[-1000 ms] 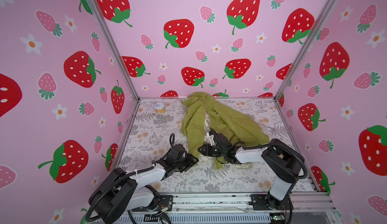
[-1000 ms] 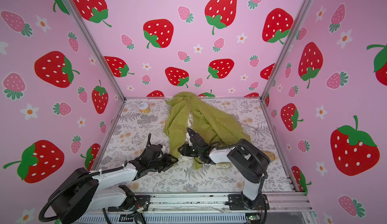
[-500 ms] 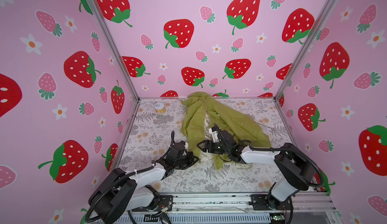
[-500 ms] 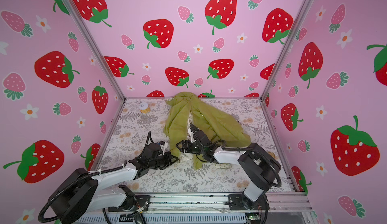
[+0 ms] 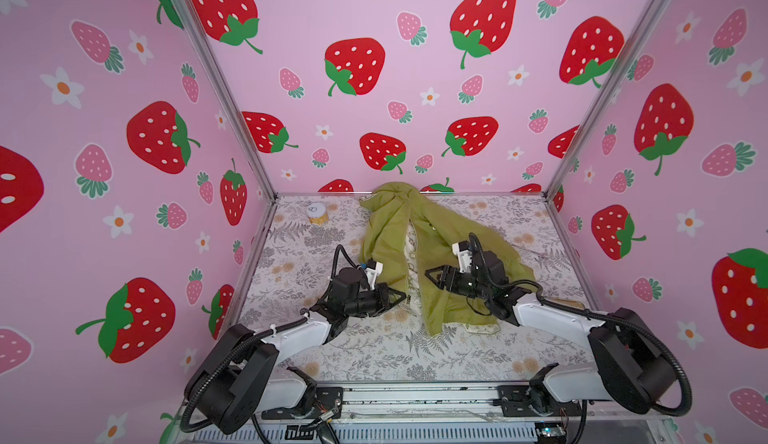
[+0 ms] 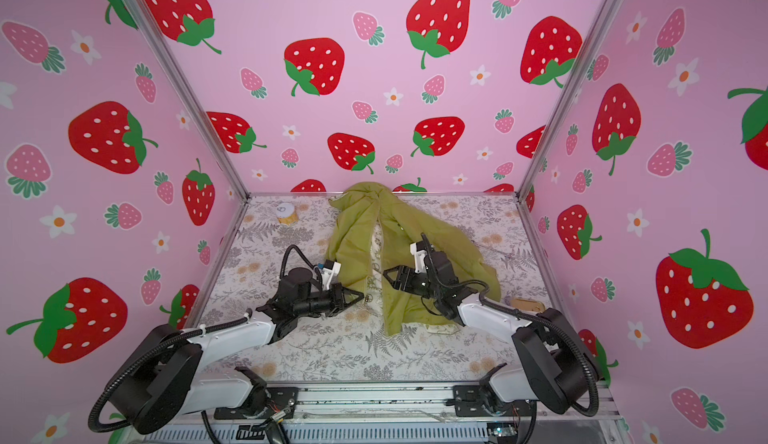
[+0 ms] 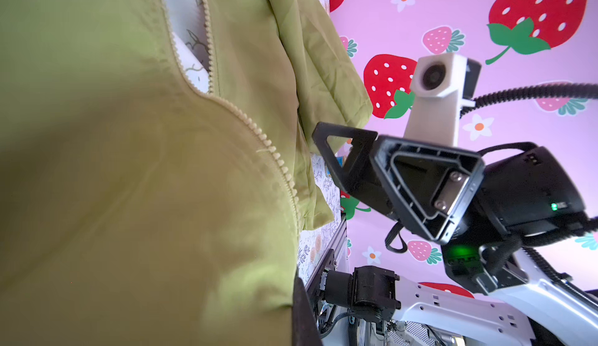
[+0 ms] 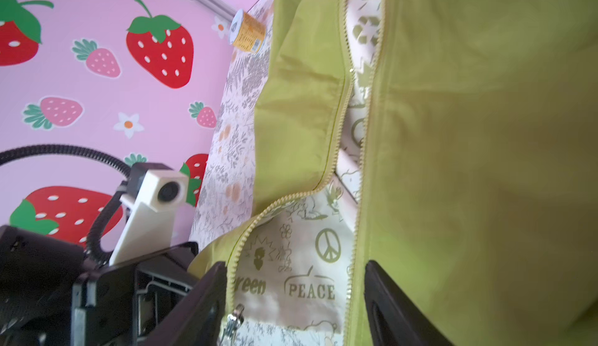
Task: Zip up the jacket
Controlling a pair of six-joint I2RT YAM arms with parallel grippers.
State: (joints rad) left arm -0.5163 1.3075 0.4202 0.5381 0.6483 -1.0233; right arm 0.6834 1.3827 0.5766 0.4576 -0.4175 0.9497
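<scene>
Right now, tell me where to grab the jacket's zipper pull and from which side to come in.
Pinch the silver pull by its flat hanging tab, at the lower end of the zipper edge. Probably come from the jacket's open middle, over the cream lining: the right gripper stands open there, and the left gripper, shut on the fabric, blocks the outer side.

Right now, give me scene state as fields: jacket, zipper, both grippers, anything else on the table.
jacket: lying on the floral table, hood toward the back wall, front open
zipper: unzipped, teeth rows apart, cream lining showing, silver pull at the bottom
left gripper: shut, at the bottom hem by the pull; hold on fabric unclear
right gripper: open, over the open front
other: small yellow can, back left
</scene>
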